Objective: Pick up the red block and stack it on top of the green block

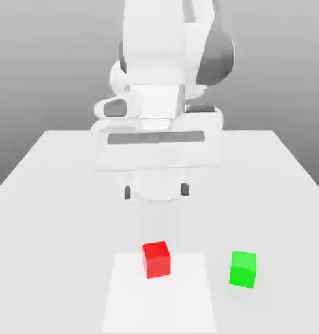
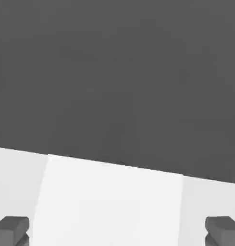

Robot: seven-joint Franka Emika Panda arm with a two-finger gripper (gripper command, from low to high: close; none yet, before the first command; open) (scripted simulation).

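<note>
— What's nearest to us on the table (image 1: 51, 196)?

— A paler square patch (image 1: 160, 293) on the white surface, reaching right down to the front edge. The red block (image 1: 156, 259) sits on the far part of that patch, flat on the table, turned a touch so one corner edges toward us.

— And the green block?

— The green block (image 1: 243, 269) is off to the exterior view's right of the red one, just outside the patch, also resting flat. The two are near each other but clearly apart, with bare table between them. They look to be the same size.

— Where's the arm in all this?

— Farther back. The gripper (image 1: 156, 191) hangs above the table behind the red block, well clear of it, with nothing in it. Its two dark fingertips (image 1: 128, 192) point down, one on each side of the white hand.

— Are the jaws open?

— Wide open, yes. In the hand view the two grey tips (image 2: 11, 228) sit at opposite edges of the picture, and between them there is only the pale patch (image 2: 109, 202) and the table. Neither block shows in that view.

— And beyond the gripper?

— The bulky white arm (image 1: 168, 59) rises behind it, with a dark grey joint on its side, and past that a plain grey backdrop.
</note>
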